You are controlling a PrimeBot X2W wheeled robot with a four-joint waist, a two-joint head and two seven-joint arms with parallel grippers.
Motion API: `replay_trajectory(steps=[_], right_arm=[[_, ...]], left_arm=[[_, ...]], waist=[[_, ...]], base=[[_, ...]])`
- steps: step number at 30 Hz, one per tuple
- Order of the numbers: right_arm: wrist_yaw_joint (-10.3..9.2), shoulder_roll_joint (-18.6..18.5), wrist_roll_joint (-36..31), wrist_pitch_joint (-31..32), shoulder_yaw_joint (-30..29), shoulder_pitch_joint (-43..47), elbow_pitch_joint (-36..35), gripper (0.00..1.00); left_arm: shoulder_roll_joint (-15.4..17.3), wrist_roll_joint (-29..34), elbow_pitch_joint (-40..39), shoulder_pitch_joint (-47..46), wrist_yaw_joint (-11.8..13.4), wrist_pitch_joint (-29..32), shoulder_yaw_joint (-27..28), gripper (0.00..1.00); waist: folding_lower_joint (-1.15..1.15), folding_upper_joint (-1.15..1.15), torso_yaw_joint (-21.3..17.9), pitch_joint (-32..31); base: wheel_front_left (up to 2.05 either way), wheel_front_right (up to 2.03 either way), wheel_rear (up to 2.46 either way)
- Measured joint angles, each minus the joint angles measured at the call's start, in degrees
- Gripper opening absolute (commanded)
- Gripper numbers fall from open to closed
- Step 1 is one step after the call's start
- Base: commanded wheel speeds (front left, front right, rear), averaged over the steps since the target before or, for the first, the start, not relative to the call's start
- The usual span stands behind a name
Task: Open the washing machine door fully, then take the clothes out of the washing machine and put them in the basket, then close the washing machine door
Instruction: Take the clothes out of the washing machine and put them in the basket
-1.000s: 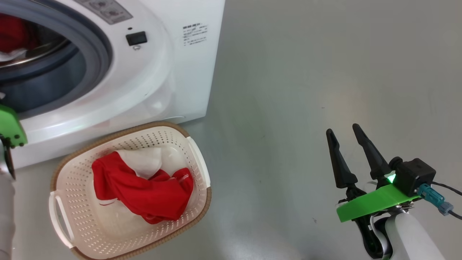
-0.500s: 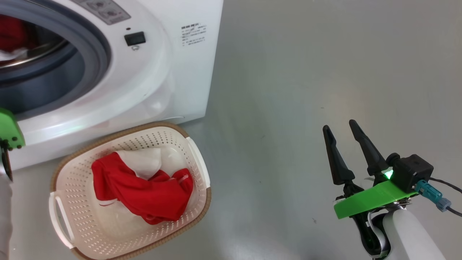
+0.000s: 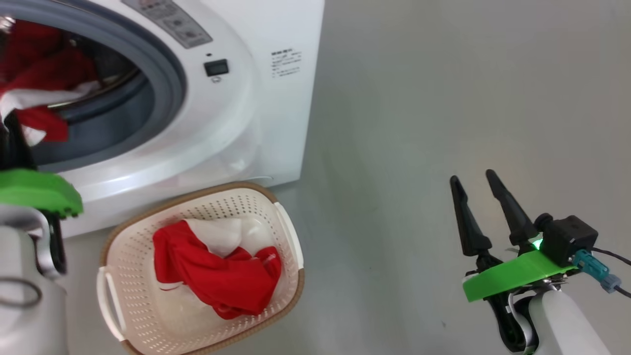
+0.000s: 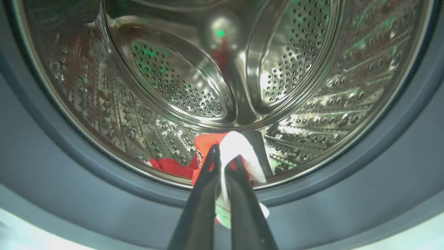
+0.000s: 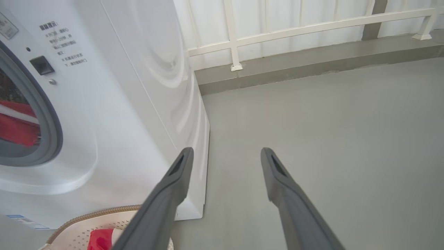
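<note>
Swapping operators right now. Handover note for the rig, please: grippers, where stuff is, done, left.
Left gripper: shut on a red-and-white garment at the drum mouth of the washing machine.
Right gripper: open, empty, above the floor.
Basket: on the floor in front of the machine, another garment inside.
Done: machine stands open, one piece in basket, second gripped.
Left: pull it out, drop it in the basket, check the drum for more, close the door.
</note>
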Motion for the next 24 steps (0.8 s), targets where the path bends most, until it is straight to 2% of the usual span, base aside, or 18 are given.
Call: replay_trajectory(steps=[10,17,24], right_arm=[[0.00,0.0,-0.3,0.0,-0.5,2.1,0.3,1.00],[0.00,0.0,-0.3,0.0,-0.9,2.1,0.3,1.00],[0.00,0.0,-0.3,0.0,-1.4,2.1,0.2,1.00]], left_arm=[[-7.1,-0.3,-21.6,10.7,-5.3,0.0,5.6,0.00],[-9.6,0.0,-31.6,13.6,-7.2,-0.3,7.5,0.00],[-10.4,-0.7,-41.7,16.2,-8.2,-0.4,7.5,0.00]], waist=[[0.00,0.00,3.2,-2.6],[0.00,0.00,4.5,-3.0],[0.00,0.00,4.8,-2.6]], base=[[0.00,0.00,0.00],[0.00,0.00,0.00],[0.00,0.00,0.00]])
